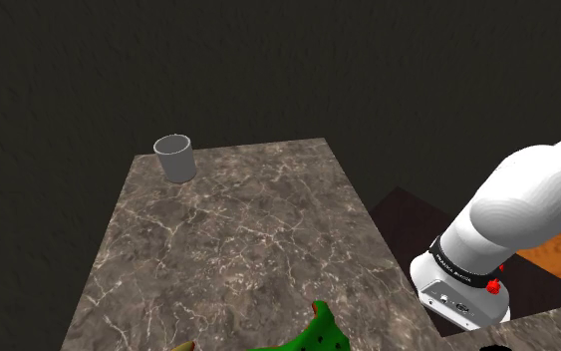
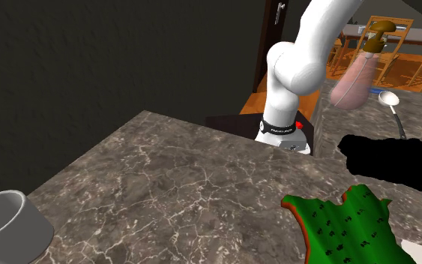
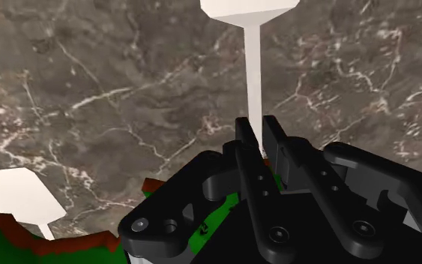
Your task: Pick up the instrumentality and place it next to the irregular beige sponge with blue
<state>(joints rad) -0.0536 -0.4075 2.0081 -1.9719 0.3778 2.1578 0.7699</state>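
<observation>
white tool [image 3: 253, 75] beyond black fingers [image 3: 243, 146]

Grey cup [image 1: 173, 158] upright near the far left corner of a marble counter [image 1: 238, 239]. Green spotted thing [image 1: 313, 337] at the near edge. White arm [image 1: 527, 204] on the right, beside the counter. Dark wall [image 1: 268, 60] behind, wooden floor [image 1: 559, 261] at right.
</observation>
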